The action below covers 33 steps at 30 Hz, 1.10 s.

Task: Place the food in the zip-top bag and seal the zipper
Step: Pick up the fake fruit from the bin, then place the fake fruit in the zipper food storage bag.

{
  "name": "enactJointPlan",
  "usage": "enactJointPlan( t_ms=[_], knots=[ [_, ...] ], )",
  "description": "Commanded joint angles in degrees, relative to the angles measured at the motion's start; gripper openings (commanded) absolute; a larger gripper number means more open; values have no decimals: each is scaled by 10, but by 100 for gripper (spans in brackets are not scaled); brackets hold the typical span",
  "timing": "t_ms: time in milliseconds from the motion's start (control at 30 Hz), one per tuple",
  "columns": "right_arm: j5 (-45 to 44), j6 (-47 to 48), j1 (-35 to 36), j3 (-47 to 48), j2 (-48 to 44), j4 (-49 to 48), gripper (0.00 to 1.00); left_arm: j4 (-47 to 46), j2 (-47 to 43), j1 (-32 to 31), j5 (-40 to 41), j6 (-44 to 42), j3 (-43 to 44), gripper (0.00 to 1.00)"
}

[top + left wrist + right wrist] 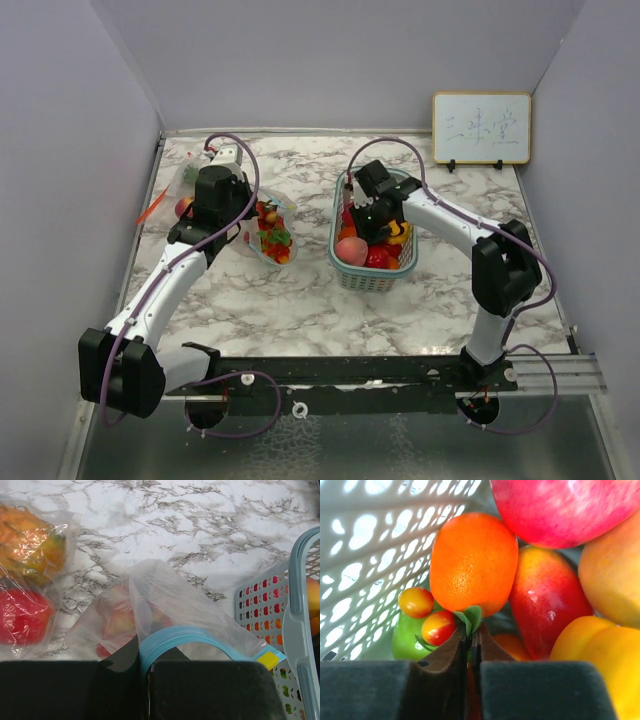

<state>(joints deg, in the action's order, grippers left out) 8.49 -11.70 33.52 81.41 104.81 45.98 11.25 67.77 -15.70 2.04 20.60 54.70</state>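
My left gripper (pixel 145 656) is shut on the blue zipper strip (pixel 200 637) of the clear zip-top bag (pixel 170 602), which lies on the marble table with red and orange food inside (pixel 272 236). In the top view the left gripper (pixel 248 222) is at the bag's left edge. My right gripper (pixel 358 205) reaches down into the teal basket (pixel 372 278). In the right wrist view it (pixel 474 632) is shut on the green leaf (pixel 469 618) of a sprig of small tomatoes. A red pepper (pixel 547 600), pink peach (pixel 565 505), yellow pepper (pixel 600 655) and orange lie around it.
Another clear bag holding orange and red items (pixel 27 580) lies left of the zip-top bag, at the table's far left (pixel 178 190). The basket wall (pixel 295 625) stands close to the right of the bag. A small whiteboard (pixel 481 128) stands at the back right.
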Motion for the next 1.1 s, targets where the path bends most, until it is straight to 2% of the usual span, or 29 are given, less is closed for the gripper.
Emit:
enactJointPlan(
  t_ms=[0, 167, 267, 567, 700, 900, 1067],
  knots=[
    [-6, 11, 5, 27, -1, 23, 2, -22, -10, 5, -2, -3, 4, 0],
    [-40, 14, -5, 151, -19, 48, 1, -32, -11, 5, -10, 7, -4, 0],
    [-15, 3, -19, 211, -23, 44, 1, -36, -10, 5, -17, 11, -7, 0],
    [27, -6, -41, 230, -38, 39, 1, -35, -6, 5, -19, 7, -3, 0],
    [109, 3, -45, 241, -47, 15, 1, -41, 8, 5, -39, 9, 8, 0],
    [295, 8, -42, 241, -73, -46, 1, -49, 50, 6, -75, 16, 42, 0],
    [363, -5, -22, 258, -72, -54, 1, -51, 75, 5, -116, 31, 64, 0]
  ],
)
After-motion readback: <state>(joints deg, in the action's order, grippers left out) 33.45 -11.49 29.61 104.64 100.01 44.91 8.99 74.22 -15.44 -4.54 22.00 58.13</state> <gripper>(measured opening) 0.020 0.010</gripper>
